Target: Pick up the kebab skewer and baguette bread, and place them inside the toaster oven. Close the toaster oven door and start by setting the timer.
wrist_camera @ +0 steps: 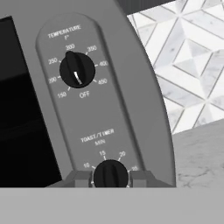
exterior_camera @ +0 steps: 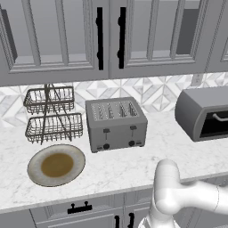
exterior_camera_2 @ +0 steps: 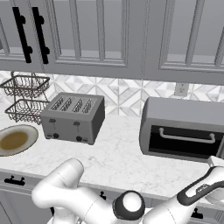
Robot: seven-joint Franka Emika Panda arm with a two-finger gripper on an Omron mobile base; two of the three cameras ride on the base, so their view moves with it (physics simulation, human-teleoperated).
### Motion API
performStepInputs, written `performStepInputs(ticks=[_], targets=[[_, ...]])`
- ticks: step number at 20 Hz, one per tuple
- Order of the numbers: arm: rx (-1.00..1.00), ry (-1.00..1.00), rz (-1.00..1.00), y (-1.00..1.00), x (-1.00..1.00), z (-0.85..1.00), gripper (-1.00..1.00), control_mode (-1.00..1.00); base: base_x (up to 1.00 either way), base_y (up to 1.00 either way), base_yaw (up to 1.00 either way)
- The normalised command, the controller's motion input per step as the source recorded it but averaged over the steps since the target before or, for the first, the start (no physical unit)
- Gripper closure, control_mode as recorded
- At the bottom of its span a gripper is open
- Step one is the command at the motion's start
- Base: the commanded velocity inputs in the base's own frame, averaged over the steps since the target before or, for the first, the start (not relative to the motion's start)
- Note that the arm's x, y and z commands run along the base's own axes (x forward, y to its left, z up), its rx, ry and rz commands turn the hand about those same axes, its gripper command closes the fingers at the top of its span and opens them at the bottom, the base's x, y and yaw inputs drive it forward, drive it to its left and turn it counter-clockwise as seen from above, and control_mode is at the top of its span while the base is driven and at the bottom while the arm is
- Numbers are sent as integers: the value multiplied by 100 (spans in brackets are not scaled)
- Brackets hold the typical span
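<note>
On the right end of the white marble surface [exterior_camera_2: 118, 157] sits the grey metal toaster oven with its rounded top [exterior_camera_2: 183, 127], and its dark glass door with the pale bar handle [exterior_camera_2: 186, 138] is up and shut against the front. From the hand view we're right in on the control panel: a black temperature knob [wrist_camera: 77, 70] up top, its white mark pointing down between the low numbers and OFF, and below it the black timer knob [wrist_camera: 110, 174] under the words TOAST/TIMER MIN. And look at the fingers [wrist_camera: 110, 178]: the two grey tips sit tight on either side of that timer knob, nearly closed, pinching it between them. In the right base view the white arm reaches low across the front edge of the surface toward the oven's right side.

Room to move? Just right of the panel the oven's curved side meets the patterned tile backsplash [wrist_camera: 188, 57], with bare marble beneath. Well to the left stand a grey four-slot toaster [exterior_camera: 116, 124], a round beige plate with a brown centre [exterior_camera: 56, 164] and a two-tier wire basket rack [exterior_camera: 52, 113], with open marble between toaster and oven.
</note>
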Motion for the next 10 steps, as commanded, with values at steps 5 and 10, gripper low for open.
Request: performStepInputs(ticks=[5,10], targets=[[39,-3,-1,0,-13,-2,100,-100,0,0,0],[19,0,0,0,-1,0,100,-100,0,0,0]])
